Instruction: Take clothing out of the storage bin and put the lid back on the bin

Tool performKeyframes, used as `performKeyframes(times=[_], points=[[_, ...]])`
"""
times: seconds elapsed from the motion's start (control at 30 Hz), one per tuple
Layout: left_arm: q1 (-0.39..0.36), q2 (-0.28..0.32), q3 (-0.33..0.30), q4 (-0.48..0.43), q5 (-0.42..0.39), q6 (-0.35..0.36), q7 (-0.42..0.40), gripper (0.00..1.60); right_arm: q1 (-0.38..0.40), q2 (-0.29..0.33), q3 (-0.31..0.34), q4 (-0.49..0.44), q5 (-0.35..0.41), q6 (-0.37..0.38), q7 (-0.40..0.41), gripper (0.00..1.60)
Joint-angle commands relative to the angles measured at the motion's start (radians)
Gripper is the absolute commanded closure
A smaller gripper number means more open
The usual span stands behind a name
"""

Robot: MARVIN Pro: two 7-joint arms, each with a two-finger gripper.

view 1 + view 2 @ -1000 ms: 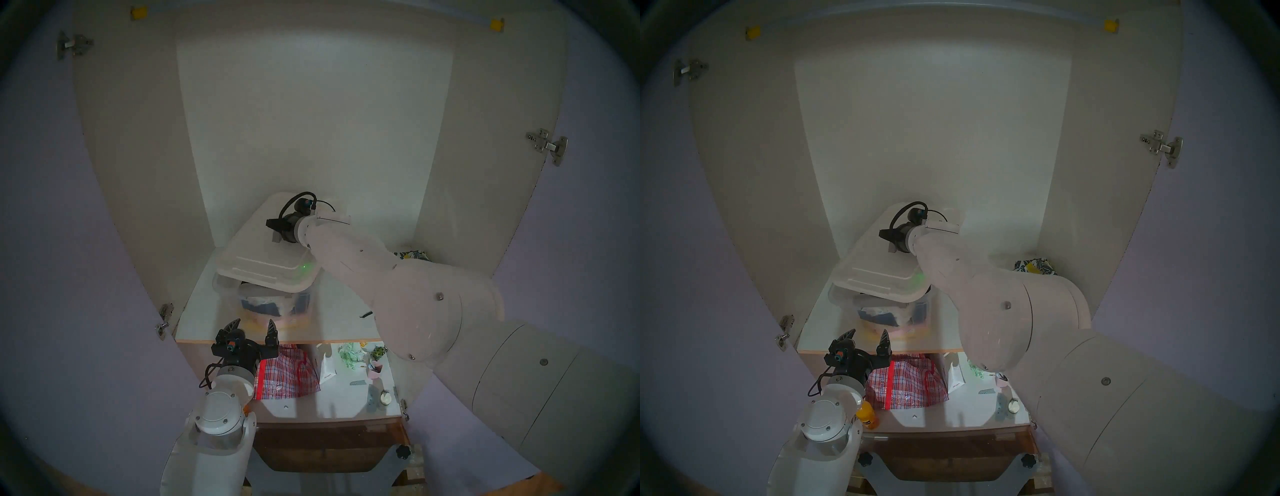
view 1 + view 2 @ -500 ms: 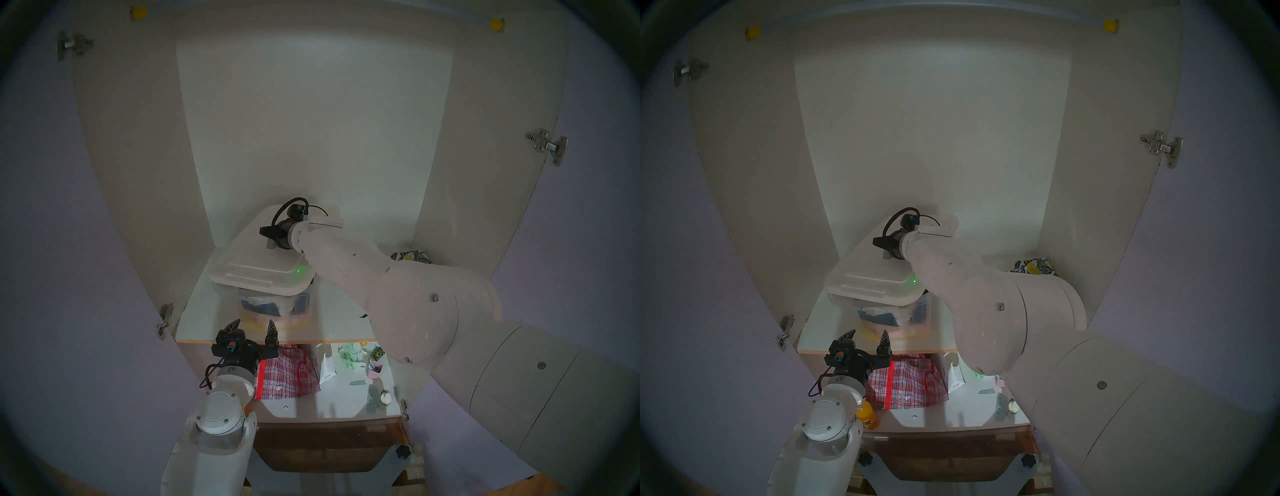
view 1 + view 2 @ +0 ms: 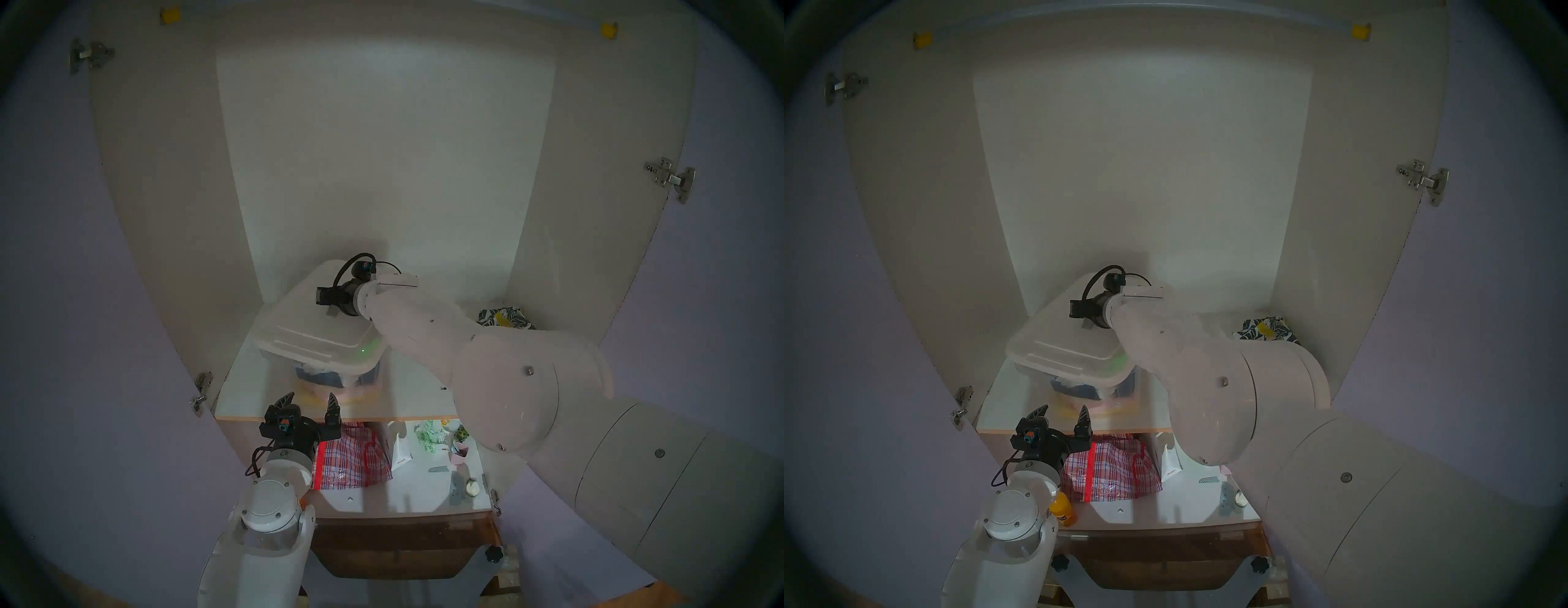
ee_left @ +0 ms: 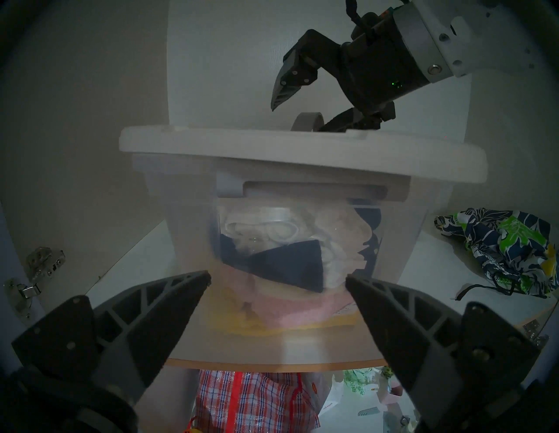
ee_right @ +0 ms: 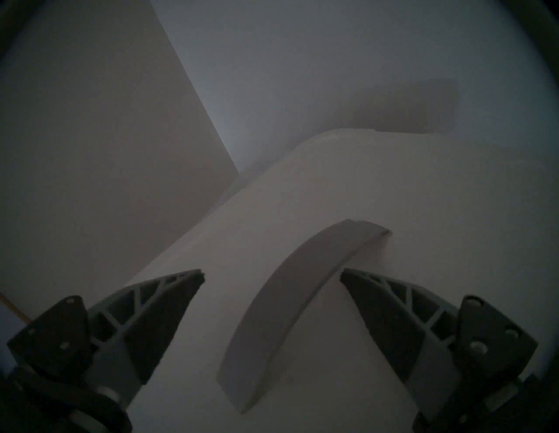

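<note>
The clear storage bin (image 3: 339, 378) stands on the upper cabinet shelf with folded clothes inside, and shows close up in the left wrist view (image 4: 302, 242). The white lid (image 3: 314, 335) lies on top of it, slightly askew. My right gripper (image 3: 326, 302) is open over the lid's centre, its fingers on either side of the grey strip handle (image 5: 302, 296). My left gripper (image 3: 312, 395) is open and empty at the shelf's front edge, just in front of the bin. The leaf-print clothing (image 3: 505, 318) lies bunched on the shelf at the back right, outside the bin (image 4: 496, 242).
The cabinet's side walls and back wall close in the shelf. The lower shelf holds a red-and-white checked bag (image 3: 352, 458), an orange bottle (image 3: 1062, 511) and small items at the right. A dark string (image 4: 472, 290) trails from the clothing.
The lid has come down and leftward from a raised, tilted pose onto the bin, carried by my right gripper, whose fingers now stand apart. My left arm has not moved.
</note>
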Motion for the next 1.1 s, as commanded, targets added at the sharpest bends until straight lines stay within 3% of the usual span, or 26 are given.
performKeyframes(times=[0.0,0.17,0.43,0.6,0.67,1.07], points=[[-0.011,0.002,0.002,-0.029,0.001,-0.009,-0.004,0.0,0.022,-0.022,-0.016,-0.03,-0.018,-0.037,-0.072,0.0],[-0.006,0.005,0.004,-0.04,0.0,-0.011,-0.006,0.0,0.007,-0.06,-0.03,-0.053,-0.034,-0.11,-0.237,0.0],[0.004,0.013,0.006,-0.056,-0.007,-0.008,-0.01,0.0,0.002,-0.069,-0.052,-0.063,-0.048,-0.244,-0.416,0.0],[0.005,0.016,0.007,-0.059,-0.01,-0.007,-0.01,0.0,-0.003,-0.069,-0.051,-0.06,-0.037,-0.259,-0.433,0.0],[0.005,0.017,0.008,-0.058,-0.012,-0.007,-0.009,0.0,-0.007,-0.069,-0.078,-0.051,-0.036,-0.286,-0.439,0.0],[0.002,0.02,0.01,-0.054,-0.014,-0.007,-0.004,0.0,0.024,-0.069,-0.137,-0.007,0.01,-0.239,-0.432,0.0]])
